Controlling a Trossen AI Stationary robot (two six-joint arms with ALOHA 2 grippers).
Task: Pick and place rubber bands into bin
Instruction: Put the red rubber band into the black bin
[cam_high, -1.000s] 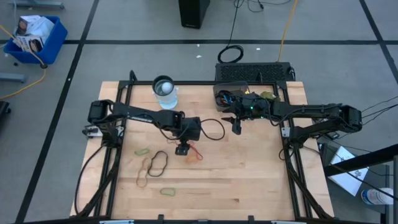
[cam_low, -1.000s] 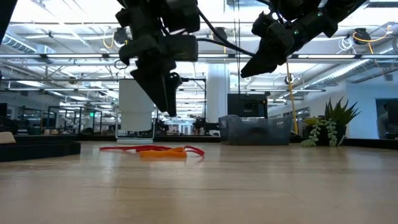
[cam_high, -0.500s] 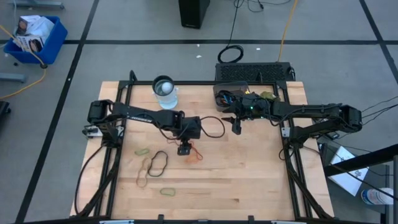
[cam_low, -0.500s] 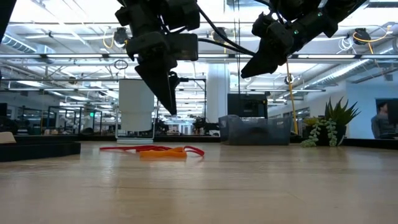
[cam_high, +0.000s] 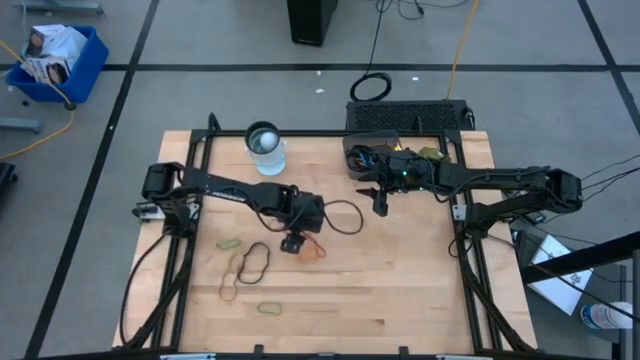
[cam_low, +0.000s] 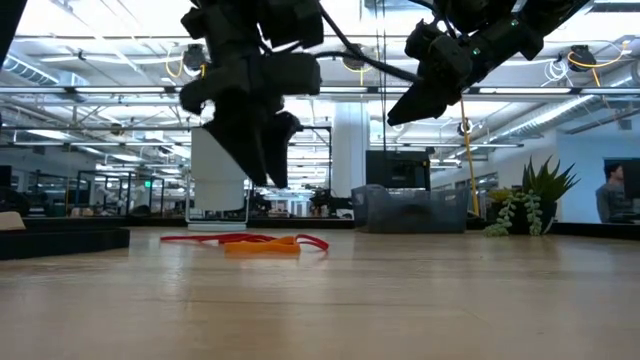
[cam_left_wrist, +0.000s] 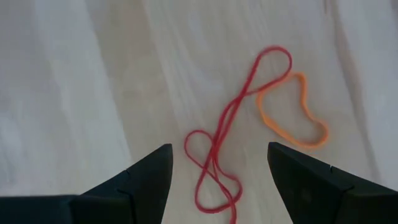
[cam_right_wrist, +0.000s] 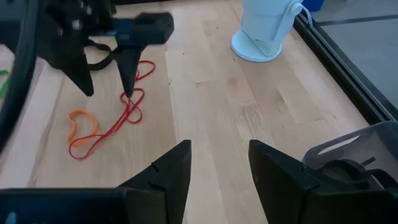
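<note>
My left gripper (cam_high: 292, 243) (cam_left_wrist: 219, 149) hangs open above a red rubber band (cam_left_wrist: 249, 87) that lies flat on the wooden table, with an orange band (cam_left_wrist: 292, 118) touching it. The low view shows its fingertips (cam_low: 262, 178) well clear of the bands (cam_low: 250, 240). More bands lie on the table near the left gripper: a black loop (cam_high: 255, 261), a tan one (cam_high: 228, 290) and two green ones (cam_high: 228, 243) (cam_high: 268, 309). My right gripper (cam_high: 380, 207) (cam_right_wrist: 219, 146) is open and empty in the air beside the smoky-grey bin (cam_high: 368, 156), which holds several bands.
A pale blue round cup (cam_high: 266, 148) stands at the table's far edge, left of the bin. A thick black cable (cam_high: 345, 212) loops from the left wrist over the table. A dark case (cam_high: 405, 115) sits behind the bin. Bare wood lies toward the near right.
My left gripper has shifted slightly toward the table's near edge and turned a little above the red band, staying open. The bands have not moved.
</note>
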